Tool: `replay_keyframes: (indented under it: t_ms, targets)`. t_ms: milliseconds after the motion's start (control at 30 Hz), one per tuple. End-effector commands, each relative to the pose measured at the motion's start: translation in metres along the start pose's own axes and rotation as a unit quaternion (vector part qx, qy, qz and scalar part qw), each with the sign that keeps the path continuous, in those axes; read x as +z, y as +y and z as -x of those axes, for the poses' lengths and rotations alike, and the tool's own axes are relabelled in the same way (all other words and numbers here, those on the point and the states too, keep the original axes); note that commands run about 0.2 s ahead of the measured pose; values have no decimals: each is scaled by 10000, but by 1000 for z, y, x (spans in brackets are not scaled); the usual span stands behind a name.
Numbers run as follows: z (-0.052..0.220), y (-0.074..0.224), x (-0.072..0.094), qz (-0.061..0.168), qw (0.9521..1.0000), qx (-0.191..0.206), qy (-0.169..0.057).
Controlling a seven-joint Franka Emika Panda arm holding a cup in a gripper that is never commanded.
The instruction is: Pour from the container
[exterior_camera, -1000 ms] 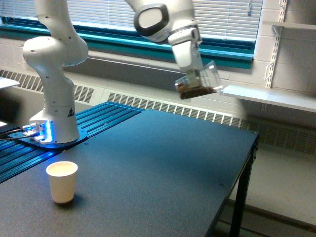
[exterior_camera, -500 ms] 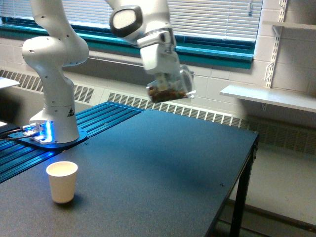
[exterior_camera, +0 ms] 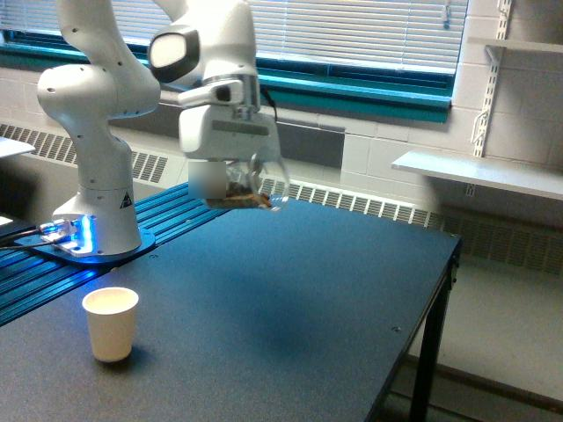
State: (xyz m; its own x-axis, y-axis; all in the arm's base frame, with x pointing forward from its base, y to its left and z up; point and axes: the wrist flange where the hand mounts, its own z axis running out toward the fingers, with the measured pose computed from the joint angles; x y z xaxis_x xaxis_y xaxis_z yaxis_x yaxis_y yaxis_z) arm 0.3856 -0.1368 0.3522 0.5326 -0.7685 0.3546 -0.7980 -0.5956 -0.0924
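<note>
The container is a small clear plastic cup with brown bits in its bottom. It hangs well above the dark table, tipped onto its side and blurred by motion. My gripper is shut on it, and one finger shows as a pale blur in front of the cup. A white paper cup stands upright on the table near the front at the exterior view's left, below and to the left of the held container.
The arm's white base stands on a blue ribbed mat at the exterior view's left. The dark table ends at an edge on the right. A white wall shelf and a radiator lie behind.
The arm has swung the container from the upper right toward the exterior view's left and lower, closer to the paper cup. The paper cup has not moved.
</note>
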Motion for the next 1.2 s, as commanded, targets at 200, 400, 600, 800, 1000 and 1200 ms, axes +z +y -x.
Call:
replay_keyframes:
  t_ms: [200, 400, 600, 800, 1000, 1200]
  targets:
    - [1, 39, 19, 160, 9994, 284, -99]
    - [7, 59, 25, 235, 9985, 450, -193]
    - [10, 86, 32, 407, 9966, 673, -255]
    - [11, 106, 36, 502, 9943, 890, -301]
    - [7, 124, 38, 562, 9917, 1115, -296]
    - [10, 134, 41, 583, 9901, 1235, -337]
